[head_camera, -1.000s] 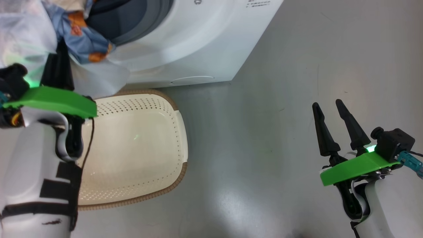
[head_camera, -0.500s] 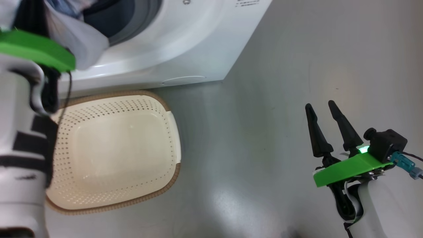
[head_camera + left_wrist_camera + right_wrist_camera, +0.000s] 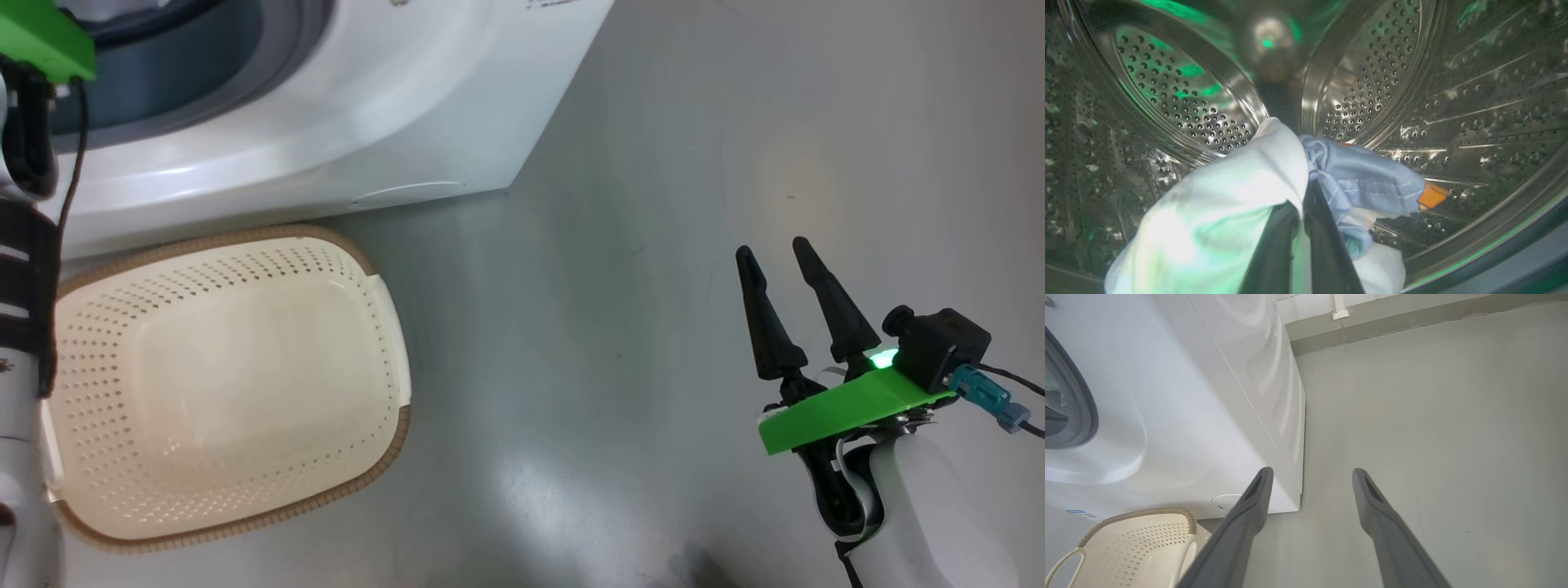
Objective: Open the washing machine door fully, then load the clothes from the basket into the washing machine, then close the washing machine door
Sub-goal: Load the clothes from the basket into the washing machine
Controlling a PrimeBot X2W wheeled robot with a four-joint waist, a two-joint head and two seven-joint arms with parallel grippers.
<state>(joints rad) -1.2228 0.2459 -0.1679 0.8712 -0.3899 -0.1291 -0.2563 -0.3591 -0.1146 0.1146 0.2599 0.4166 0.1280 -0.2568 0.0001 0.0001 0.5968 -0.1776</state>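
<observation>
Inside the steel drum [image 3: 1380,81] of the washing machine [image 3: 326,139], my left gripper [image 3: 1302,200] is shut on the clothes: a white cloth [image 3: 1220,204] and a light blue garment [image 3: 1363,183] with an orange patch, draped over the fingers [image 3: 1327,245]. In the head view my left forearm [image 3: 16,327] reaches up into the grey-blue seal opening [image 3: 163,73]. The cream basket [image 3: 392,457] lies on the floor before the machine with nothing in it. My right gripper [image 3: 772,250] hangs open over bare floor, right of the machine [image 3: 1188,416]. The washing machine door is out of view.
A round white cap [image 3: 408,193] sits low on the washer's front, just above the basket [image 3: 1135,547]. Grey floor [image 3: 637,367] spreads right of the machine to a wall skirting [image 3: 1412,322]. The open right gripper [image 3: 1311,473] points at the washer's front corner.
My left arm has gone up and forward, carrying the clothes from the door opening into the drum. The head view has shifted with it. The right gripper stays open and still.
</observation>
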